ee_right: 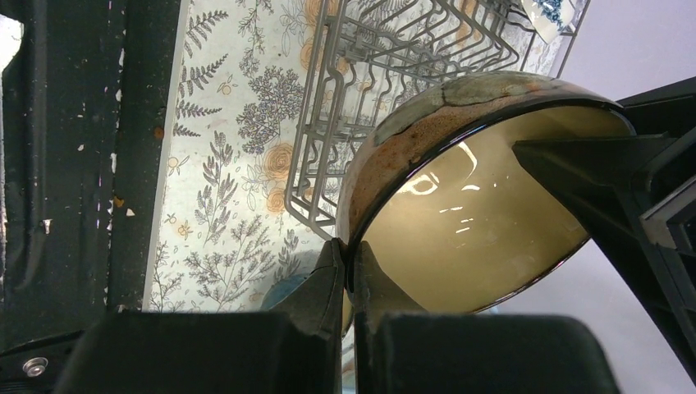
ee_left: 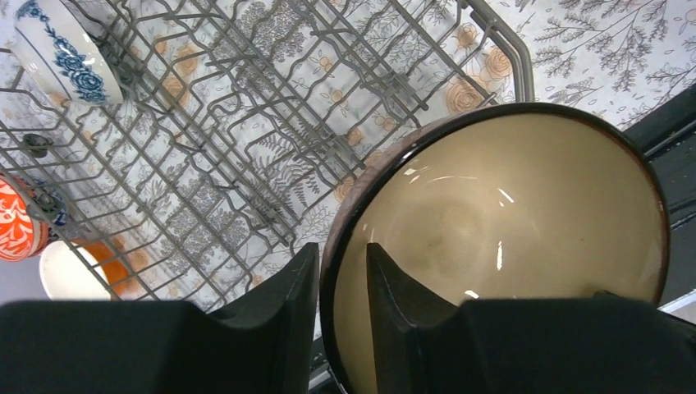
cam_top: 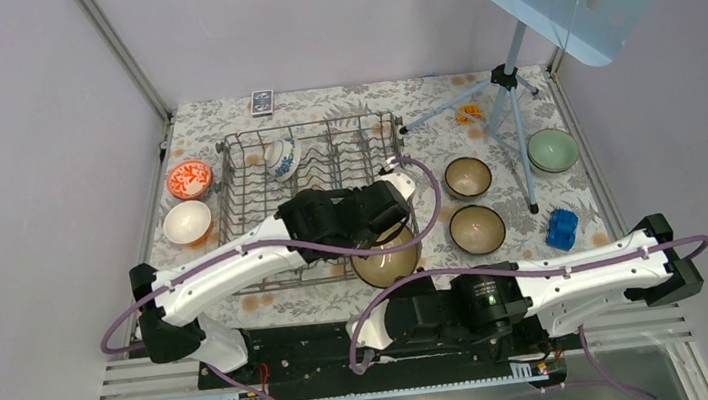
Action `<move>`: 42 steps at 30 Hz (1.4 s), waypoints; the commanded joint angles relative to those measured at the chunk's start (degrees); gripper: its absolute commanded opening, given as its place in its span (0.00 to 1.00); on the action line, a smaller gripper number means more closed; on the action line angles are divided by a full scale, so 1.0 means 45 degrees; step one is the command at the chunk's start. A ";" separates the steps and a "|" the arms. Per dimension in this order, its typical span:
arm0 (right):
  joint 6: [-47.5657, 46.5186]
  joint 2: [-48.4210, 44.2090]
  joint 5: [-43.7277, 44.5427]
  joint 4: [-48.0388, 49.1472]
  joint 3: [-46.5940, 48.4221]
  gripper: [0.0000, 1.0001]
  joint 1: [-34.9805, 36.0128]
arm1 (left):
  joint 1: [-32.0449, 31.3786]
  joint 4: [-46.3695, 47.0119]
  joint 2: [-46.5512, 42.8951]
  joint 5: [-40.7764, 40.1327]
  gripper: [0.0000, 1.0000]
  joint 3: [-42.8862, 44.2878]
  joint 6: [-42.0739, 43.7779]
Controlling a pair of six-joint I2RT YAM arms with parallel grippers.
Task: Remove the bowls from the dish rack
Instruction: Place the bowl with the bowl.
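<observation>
From above, the tilted bowl [cam_top: 387,262] is at the rack's [cam_top: 258,186] near right corner. On my left wrist, my left gripper [ee_left: 341,253] straddles its rim; whether it grips, I cannot tell. On my right wrist, my right gripper [ee_right: 349,246] pinches the rim.

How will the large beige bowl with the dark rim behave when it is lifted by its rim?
Probably slippery: the large beige bowl shows glossy highlights inside. Likely rigid but breakable, as it looks like glazed ceramic. Pinched at the rim by the right gripper, it may swing or tilt.
</observation>
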 commanded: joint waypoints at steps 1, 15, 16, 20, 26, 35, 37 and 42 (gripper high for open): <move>-0.0661 -0.0142 0.1298 0.0854 0.0565 0.00 0.0155 | -0.0175 0.0093 -0.0033 0.0200 0.28 -0.0065 -0.0109; -0.0355 0.0033 0.1223 0.0740 0.0914 0.00 0.0321 | -0.0187 0.1004 -0.0839 0.0759 0.00 -0.0680 -0.0408; -0.0251 0.0052 0.1218 0.0772 0.0990 0.01 0.0338 | -0.0189 0.1132 -0.0962 0.0758 0.00 -0.0776 -0.0470; 0.0575 -0.0140 0.1017 0.1274 0.1448 0.57 0.0401 | -0.0116 0.1727 -0.1455 0.0989 0.00 -0.1034 -0.0792; 0.2412 -0.0330 0.1106 0.1829 0.2446 1.00 0.0749 | 0.0711 0.2469 -0.1905 0.1143 0.00 -0.1423 -0.1260; 0.9124 -0.2057 0.4608 0.5081 0.1729 1.00 0.0703 | 0.3633 0.4686 -0.3915 0.2319 0.00 -0.3675 -0.3059; 1.0886 -0.1989 0.5109 0.4738 0.1953 1.00 0.0005 | 0.3898 0.4960 -0.4206 0.2345 0.00 -0.4116 -0.3711; 1.4784 -0.1282 0.1920 0.2738 0.2708 0.97 -0.4234 | 0.3997 0.5511 -0.4715 0.2173 0.00 -0.5049 -0.5231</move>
